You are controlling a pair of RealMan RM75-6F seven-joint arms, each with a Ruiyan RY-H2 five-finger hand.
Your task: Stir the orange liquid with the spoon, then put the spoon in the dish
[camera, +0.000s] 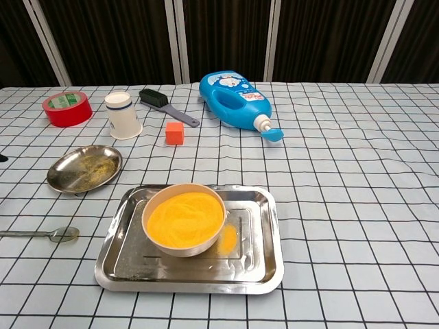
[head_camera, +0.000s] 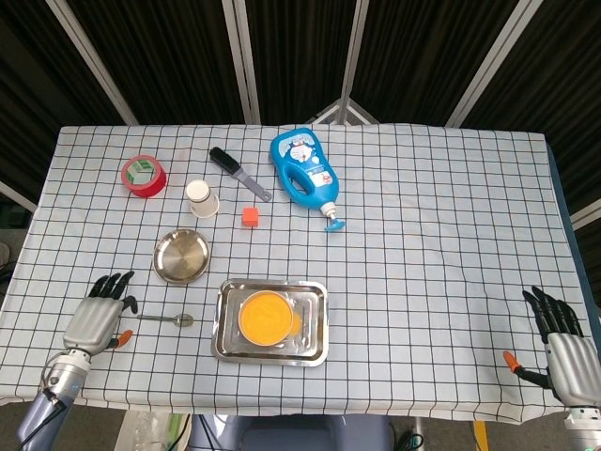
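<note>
A small metal spoon (head_camera: 167, 319) (camera: 42, 234) lies flat on the checked cloth, left of the steel tray (head_camera: 226, 349) (camera: 269, 264). In the tray stands a bowl of orange liquid (head_camera: 264, 316) (camera: 184, 218). The round metal dish (head_camera: 182, 256) (camera: 84, 168) sits just behind the spoon. My left hand (head_camera: 97, 318) hovers close to the spoon's handle end, fingers apart, holding nothing. My right hand (head_camera: 565, 346) hovers at the table's near right corner, fingers spread and empty. The chest view shows neither hand clearly.
At the back stand a red tape roll (head_camera: 144, 175), a white paper cup (head_camera: 201, 197), a black brush (head_camera: 238, 172), a small orange cube (head_camera: 250, 216) and a blue bottle (head_camera: 304, 173) lying on its side. The right half of the cloth is bare.
</note>
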